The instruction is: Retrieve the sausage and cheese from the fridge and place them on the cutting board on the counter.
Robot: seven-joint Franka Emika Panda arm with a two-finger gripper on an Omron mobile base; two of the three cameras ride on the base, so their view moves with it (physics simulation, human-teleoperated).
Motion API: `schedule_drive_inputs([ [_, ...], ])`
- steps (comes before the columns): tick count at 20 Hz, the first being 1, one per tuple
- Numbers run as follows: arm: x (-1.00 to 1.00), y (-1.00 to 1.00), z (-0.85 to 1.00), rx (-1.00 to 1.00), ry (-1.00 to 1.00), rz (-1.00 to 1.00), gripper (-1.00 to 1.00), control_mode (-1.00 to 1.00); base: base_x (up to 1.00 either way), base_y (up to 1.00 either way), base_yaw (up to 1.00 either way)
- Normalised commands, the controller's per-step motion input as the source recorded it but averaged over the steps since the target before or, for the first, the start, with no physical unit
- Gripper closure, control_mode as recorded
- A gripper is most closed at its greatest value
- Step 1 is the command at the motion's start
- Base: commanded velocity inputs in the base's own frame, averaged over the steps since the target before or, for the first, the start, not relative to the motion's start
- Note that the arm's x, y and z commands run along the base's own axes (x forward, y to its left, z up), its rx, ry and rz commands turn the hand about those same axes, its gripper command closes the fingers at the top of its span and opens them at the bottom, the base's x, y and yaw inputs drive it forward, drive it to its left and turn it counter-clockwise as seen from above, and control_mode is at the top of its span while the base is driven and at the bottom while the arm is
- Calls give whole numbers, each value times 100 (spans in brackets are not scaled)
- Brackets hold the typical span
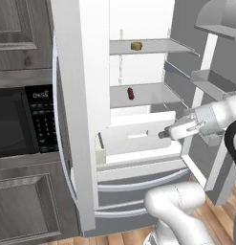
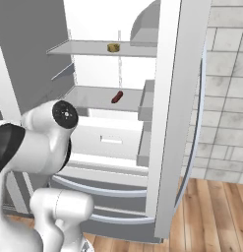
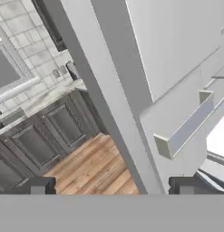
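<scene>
The fridge [image 1: 138, 158] stands with both doors swung wide, baring its white shelves. A pale yellow cheese [image 1: 135, 46] [image 2: 112, 47] chunk rests on the upper shelf. One shelf lower lies the dark red-brown sausage [image 1: 131, 93] [image 2: 117, 97]. My gripper [image 1: 162, 135] [image 3: 112, 186] hovers in front of the white crisper drawer, below and right of the sausage, clear of both foods. Its fingertips [image 3: 38, 186] sit far apart with nothing between them, so it is open. The cutting board is out of view.
A black microwave [image 1: 19, 124] sits in the grey cabinets left of the fridge. The left door [image 1: 81, 110] and right door [image 2: 177, 113] with bins [image 1: 210, 81] flank the opening. Two lower drawers [image 1: 138, 186] are closed. A wooden floor [image 2: 211, 211] lies below.
</scene>
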Motion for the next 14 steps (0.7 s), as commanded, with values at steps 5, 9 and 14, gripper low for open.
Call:
schedule_drive_inputs([
  [5,26,-25,-64,-45,-18,-25,-100,-100,0,0,0],
  [9,5,-54,-16,-36,-10,-27,-100,-100,0,0,0],
  [14,-3,-51,32,-10,0,-23,-100,-100,0,0,0],
])
